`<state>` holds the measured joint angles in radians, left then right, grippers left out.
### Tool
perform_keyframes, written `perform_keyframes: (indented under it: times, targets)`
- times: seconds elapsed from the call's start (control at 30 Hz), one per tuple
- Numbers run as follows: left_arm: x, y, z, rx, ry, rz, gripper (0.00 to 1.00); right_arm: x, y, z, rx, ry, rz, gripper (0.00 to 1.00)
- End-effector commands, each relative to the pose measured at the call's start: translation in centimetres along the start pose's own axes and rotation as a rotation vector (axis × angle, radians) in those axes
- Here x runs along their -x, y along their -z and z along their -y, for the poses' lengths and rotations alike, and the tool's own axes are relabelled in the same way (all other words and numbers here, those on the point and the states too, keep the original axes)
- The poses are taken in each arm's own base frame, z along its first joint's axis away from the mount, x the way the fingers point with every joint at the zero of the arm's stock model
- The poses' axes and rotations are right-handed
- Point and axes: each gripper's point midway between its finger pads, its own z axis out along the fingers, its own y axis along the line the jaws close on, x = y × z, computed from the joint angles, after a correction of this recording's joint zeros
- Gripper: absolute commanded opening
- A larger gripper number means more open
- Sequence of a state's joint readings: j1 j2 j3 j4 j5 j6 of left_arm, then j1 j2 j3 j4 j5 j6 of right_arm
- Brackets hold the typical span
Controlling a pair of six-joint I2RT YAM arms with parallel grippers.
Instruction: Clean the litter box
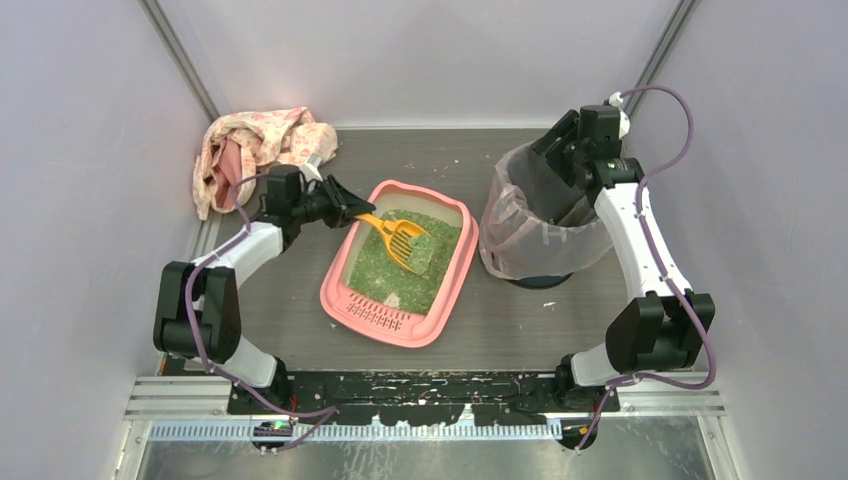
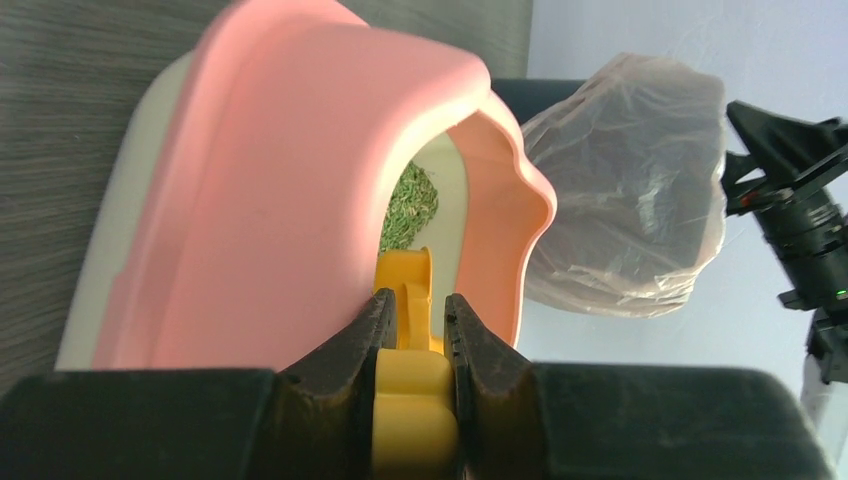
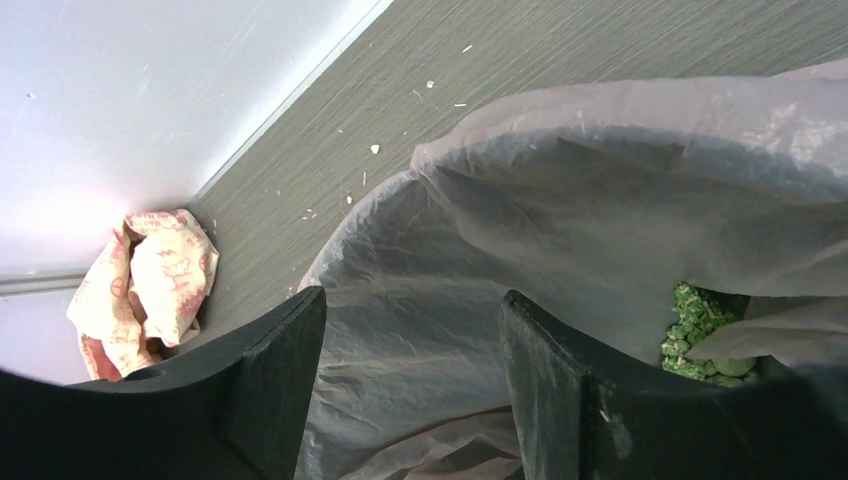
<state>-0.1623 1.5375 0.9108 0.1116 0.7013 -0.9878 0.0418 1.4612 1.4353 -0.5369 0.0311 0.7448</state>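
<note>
I'm clamping the yellow scoop [image 1: 400, 238] in my left gripper [image 2: 420, 305], its head reaching over the green granules [image 1: 378, 268] in the pink litter box [image 1: 378, 314] mid-table. My right gripper [image 3: 410, 312] is hanging open at the bag-lined bin [image 1: 520, 250], which is holding some green litter [image 3: 700, 325].

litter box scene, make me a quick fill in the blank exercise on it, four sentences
1. The left hand is shut on the handle of a ____ scoop.
2. The scoop's head is down among green granules inside the ____ litter box.
3. The right hand stands open at the rim of the bin, which is lined with a translucent ____.
4. A crumpled cloth lies at the far ____ corner of the table.

Missing words: yellow; pink; bag; left
</note>
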Motion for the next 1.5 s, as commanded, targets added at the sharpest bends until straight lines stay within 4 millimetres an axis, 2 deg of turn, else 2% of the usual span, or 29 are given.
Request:
perform_keyframes:
  times: [0.0,0.1,0.3,0.57,0.67,0.77,1.0,1.13,1.17,1.3,1.47]
  targets:
    - [2.5,2.4,3.8,-0.12,-0.021,0.037,0.0,2.4,2.2,-1.9,0.086,-0.034,0.105,0.69]
    - [3.7,3.5,3.7,-0.156,0.002,0.051,0.0,2.2,2.4,-1.6,0.091,-0.046,0.114,0.69]
    - [5.1,5.9,1.9,-0.276,0.128,0.09,0.0,2.2,3.1,-1.1,0.097,-0.054,0.142,0.69]
    - [4.3,6.8,1.8,-0.345,0.206,0.105,0.0,1.9,3.2,-0.4,0.1,-0.061,0.164,0.69]
    - [3.6,5.5,3.3,-0.393,0.228,0.098,0.0,1.4,3.0,0.0,0.104,-0.067,0.158,0.69]
    - [3.7,5.6,3.9,-0.393,0.225,0.121,0.0,0.9,3.0,0.3,0.104,-0.08,0.157,0.69]
    - [2.7,7.1,2.6,-0.349,0.213,0.106,0.0,0.4,3.5,1.0,0.099,-0.076,0.16,0.69]
    - [0.9,5.3,3.8,-0.365,0.212,0.061,0.0,-0.3,3.6,1.7,0.093,-0.083,0.152,0.69]
    - [0.8,5.4,4.0,-0.373,0.214,0.061,0.0,-0.5,3.6,1.8,0.093,-0.085,0.147,0.69]
    - [2.7,7.9,1.8,-0.361,0.246,0.132,0.0,-0.6,4.1,1.9,0.097,-0.088,0.153,0.69]
    - [1.8,8.2,1.3,-0.328,0.231,0.109,0.0,-0.7,4.3,2.2,0.092,-0.081,0.156,0.69]
